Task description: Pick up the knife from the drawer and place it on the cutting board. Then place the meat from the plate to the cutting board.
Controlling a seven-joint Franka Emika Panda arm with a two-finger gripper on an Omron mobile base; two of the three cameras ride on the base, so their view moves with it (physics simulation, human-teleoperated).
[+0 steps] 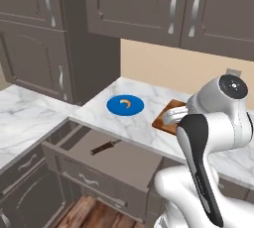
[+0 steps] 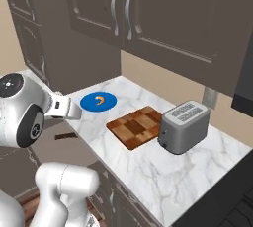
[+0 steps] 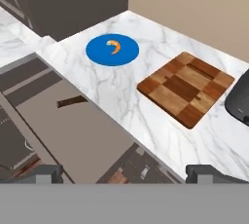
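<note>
The drawer (image 1: 124, 165) stands pulled out below the counter, and the knife (image 1: 104, 147) lies flat inside it near the back, its dark handle (image 3: 72, 102) showing by the counter edge. On the counter sits the blue plate (image 3: 112, 50) with the small orange meat (image 3: 114, 46) on it. To its right is the checkered cutting board (image 3: 187, 86), with nothing on it. My gripper (image 3: 125, 173) hangs open high above the counter's front edge, between drawer and board, holding nothing. Both dark fingertips (image 3: 46, 172) stand far apart.
A silver toaster (image 2: 184, 126) stands just right of the board. Dark wall cabinets (image 1: 149, 4) hang above the counter and a tall cabinet (image 1: 34, 33) rises at the left. Narrower drawer fronts (image 1: 25, 165) lie left of the pulled-out one.
</note>
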